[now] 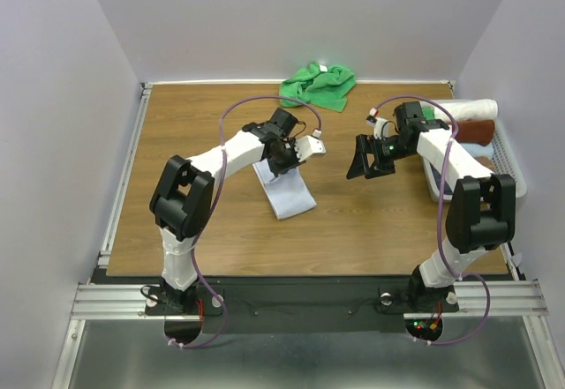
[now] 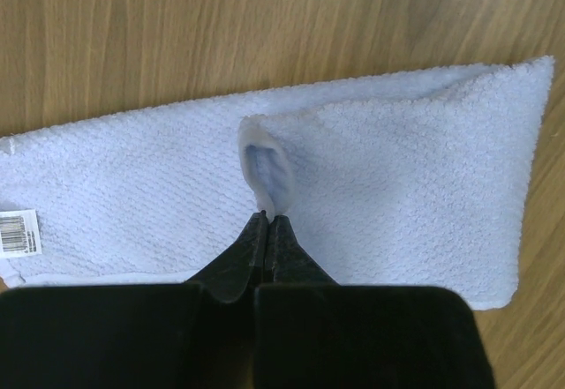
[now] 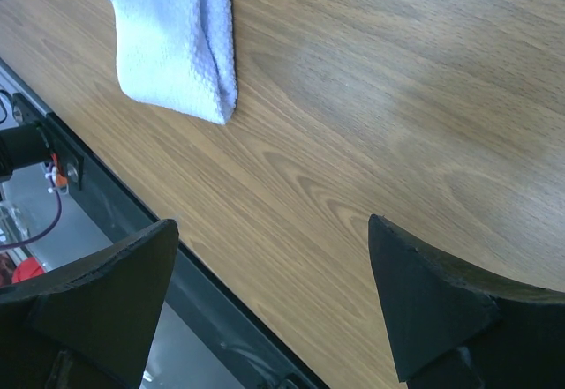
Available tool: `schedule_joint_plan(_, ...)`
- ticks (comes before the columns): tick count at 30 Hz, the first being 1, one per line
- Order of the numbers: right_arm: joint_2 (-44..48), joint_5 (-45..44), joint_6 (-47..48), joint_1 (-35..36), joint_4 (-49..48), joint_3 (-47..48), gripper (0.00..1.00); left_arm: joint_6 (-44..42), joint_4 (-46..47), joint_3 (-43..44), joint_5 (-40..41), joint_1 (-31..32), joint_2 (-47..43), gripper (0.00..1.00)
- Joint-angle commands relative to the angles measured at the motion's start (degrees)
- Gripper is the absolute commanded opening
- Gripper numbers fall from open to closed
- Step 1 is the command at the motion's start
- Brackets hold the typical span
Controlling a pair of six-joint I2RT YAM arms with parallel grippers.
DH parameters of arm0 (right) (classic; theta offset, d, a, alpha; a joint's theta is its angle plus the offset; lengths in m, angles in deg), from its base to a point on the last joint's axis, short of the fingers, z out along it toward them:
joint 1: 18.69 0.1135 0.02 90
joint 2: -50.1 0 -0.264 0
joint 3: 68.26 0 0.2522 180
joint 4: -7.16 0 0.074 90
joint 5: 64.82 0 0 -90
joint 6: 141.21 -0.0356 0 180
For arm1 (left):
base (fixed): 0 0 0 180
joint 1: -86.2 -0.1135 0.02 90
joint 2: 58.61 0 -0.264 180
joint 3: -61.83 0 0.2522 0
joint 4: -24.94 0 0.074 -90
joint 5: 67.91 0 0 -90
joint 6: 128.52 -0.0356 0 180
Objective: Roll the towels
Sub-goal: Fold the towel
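The pale bluish-white towel (image 1: 288, 191) lies folded in a long strip on the table, with a small label (image 2: 18, 231) at one end. My left gripper (image 2: 267, 216) is shut on a pinched-up fold of this towel (image 2: 267, 170) near its middle; it also shows in the top view (image 1: 284, 161). The towel's near end shows in the right wrist view (image 3: 177, 41). The bright green towel (image 1: 318, 86) lies crumpled at the table's back edge. My right gripper (image 1: 366, 161) is open and empty, held above bare wood to the right of the pale towel.
A white basket (image 1: 510, 164) at the right edge holds a cream-white rolled towel (image 1: 468, 108) and a brown rolled towel (image 1: 475, 130). The table's front edge and metal rail (image 3: 97, 186) show at the lower left of the right wrist view.
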Motion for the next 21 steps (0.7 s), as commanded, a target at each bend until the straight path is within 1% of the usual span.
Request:
schedule_joint_plan(1, -0.2, 1.5, 1.0, -0.3, 0.9, 1.7, 0.93, -1.2, 0.5, 3.6, 0.0, -0.9, 0.6, 0.00)
schedule_joint_plan(14, -0.5, 1.5, 1.6, -0.3, 1.1, 1.4, 0.93, -1.0, 0.6, 3.5, 0.6, -1.5, 3.2, 0.01)
schedule_joint_plan(16, -0.6, 1.6, 1.7, -0.4, 1.0, 1.3, 0.93, -0.7, 0.4, 3.7, 1.1, -1.7, 3.5, 0.11)
schedule_joint_plan(18, -0.5, 1.7, 1.7, -0.4, 1.1, 1.1, 0.93, -0.5, 0.6, 4.1, 1.3, -1.9, 3.6, 0.15)
schedule_joint_plan(19, -0.5, 1.9, 1.7, -0.3, 1.1, 1.0, 0.93, -0.4, 0.7, 4.6, 1.3, -2.0, 3.6, 0.22)
schedule_joint_plan(20, -0.5, 2.0, 1.9, -0.4, 1.1, 0.9, 0.93, -0.1, 0.7, 4.9, 1.3, -2.1, 3.8, 0.26)
schedule_joint_plan(21, -0.6, 2.6, 2.0, -0.4, 1.1, 0.7, 0.93, 0.3, 0.6, 6.1, 1.3, -2.5, 3.8, 0.35)
